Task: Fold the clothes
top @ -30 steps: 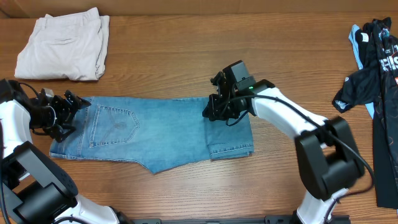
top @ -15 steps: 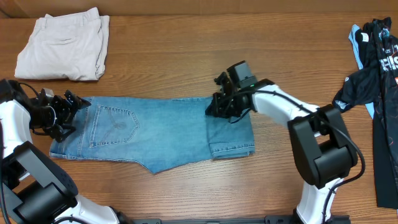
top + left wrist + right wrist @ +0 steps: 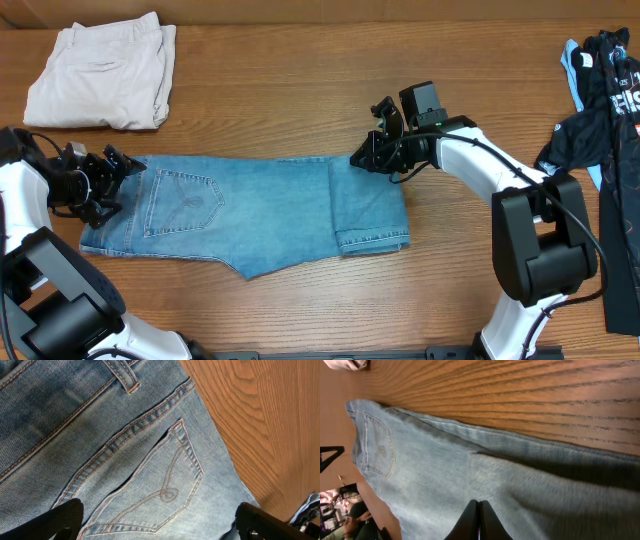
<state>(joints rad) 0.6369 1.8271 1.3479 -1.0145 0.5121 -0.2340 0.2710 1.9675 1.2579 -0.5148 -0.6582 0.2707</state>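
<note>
The light blue jeans (image 3: 250, 205) lie flat across the table's middle, waist to the left, with the leg ends folded back over themselves at the right (image 3: 372, 215). My left gripper (image 3: 115, 183) hovers over the waist end, wide open. In the left wrist view its fingertips (image 3: 62, 519) straddle a stitched back pocket (image 3: 167, 492) without gripping. My right gripper (image 3: 360, 163) is at the far edge of the folded part. In the right wrist view the right gripper (image 3: 480, 510) is shut with nothing between its fingers, just above the denim (image 3: 435, 470).
Folded cream-beige trousers (image 3: 100, 75) lie at the back left. A black garment with white lettering and blue trim (image 3: 600, 120) sprawls along the right edge. Bare wooden tabletop (image 3: 300, 90) lies behind the jeans.
My right gripper has slid right and slightly back along the jeans' far edge, to the back of the folded part, staying shut. The left arm has not moved.
</note>
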